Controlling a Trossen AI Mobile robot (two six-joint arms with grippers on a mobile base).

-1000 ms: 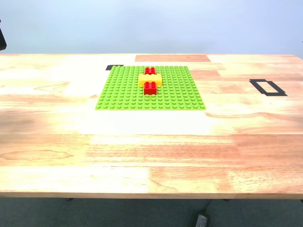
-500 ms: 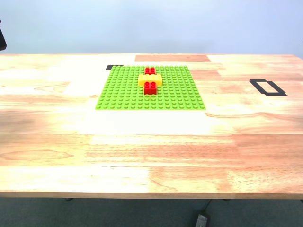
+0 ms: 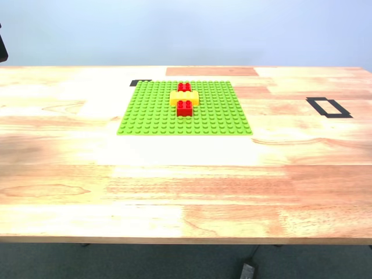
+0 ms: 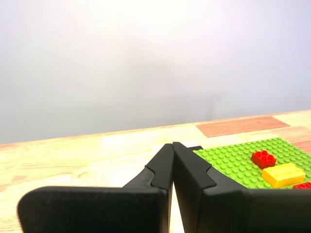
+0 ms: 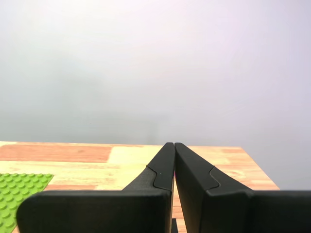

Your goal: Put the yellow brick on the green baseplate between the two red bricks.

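Wooden plank tabletop [image 3: 186,192], pale wall behind, bricks done.
Oblong yellow plastic brick [image 3: 184,97] sits on flat studded green baseplate [image 3: 151,110] between two small red studded bricks [image 3: 185,107]; my first gripper [image 4: 172,145] and my second gripper [image 5: 174,145] both pressed together, holding nothing.

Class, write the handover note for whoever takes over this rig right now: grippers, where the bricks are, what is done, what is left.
My first gripper: shut, empty, off the plate.
My second gripper: shut, empty, over the table, away from the bricks.
Yellow brick: sits on the green baseplate, between the two red bricks, touching or nearly touching both.
Done: placement looks finished.
Left: nothing obvious; perhaps check that the yellow brick is pressed down, which the pictures cannot show.
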